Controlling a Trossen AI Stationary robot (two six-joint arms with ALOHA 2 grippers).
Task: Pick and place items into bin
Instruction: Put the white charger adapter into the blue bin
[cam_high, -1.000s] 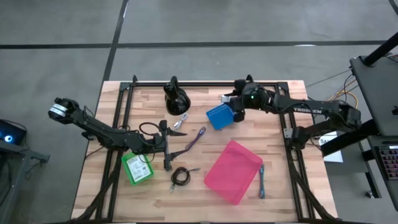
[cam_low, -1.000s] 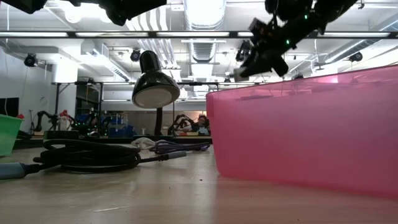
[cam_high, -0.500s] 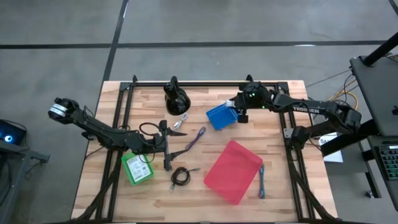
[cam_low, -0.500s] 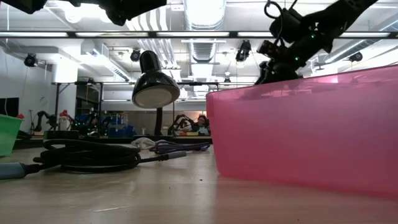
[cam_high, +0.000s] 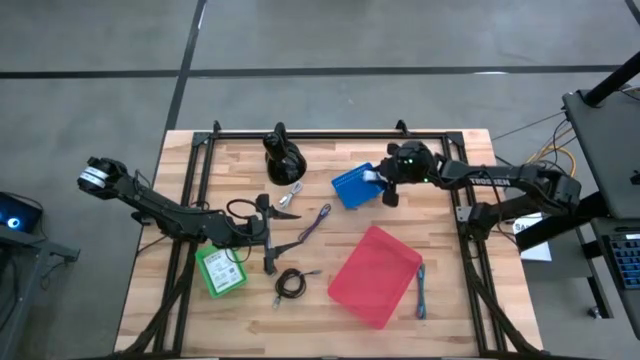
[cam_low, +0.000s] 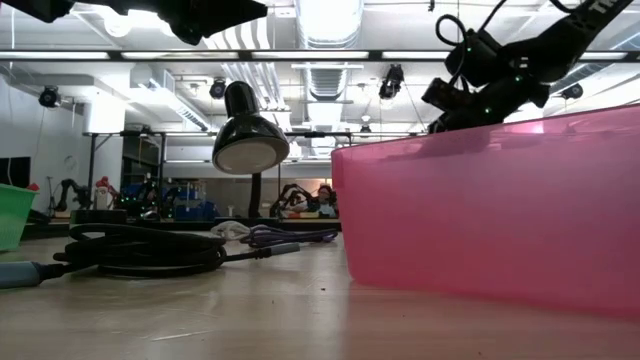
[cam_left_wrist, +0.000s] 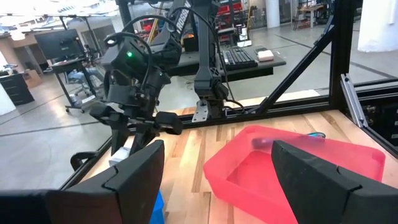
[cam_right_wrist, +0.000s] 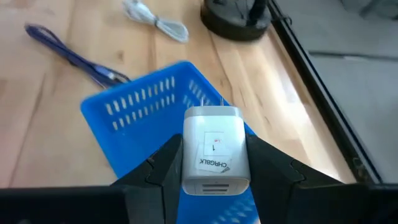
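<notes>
Right now I have the right tool (cam_right_wrist: 211, 163) clamped on a white charger block (cam_right_wrist: 213, 149), prongs pointing away from the wrist, and it hangs over the near rim of the blue bin (cam_right_wrist: 155, 118). I judge it is held there so that a release would drop it straight into the bin rather than onto the surface (cam_high: 440, 200). The left tool (cam_left_wrist: 211, 180) waits with its fingers spread wide and nothing between them, parked high over the surface's left half near the green bin (cam_high: 221, 271).

The right wrist view is the only one that shows the grip plainly; from above the charger is only a pale speck at the bin's edge. The high view alone gives me the rest of the layout: the black coiled cable (cam_high: 290, 283), the purple cable (cam_high: 316, 222), the pink bin (cam_high: 375, 275) and the blue cable (cam_high: 422, 292) just beside it. The low view hides the blue bin behind the pink bin's wall.
</notes>
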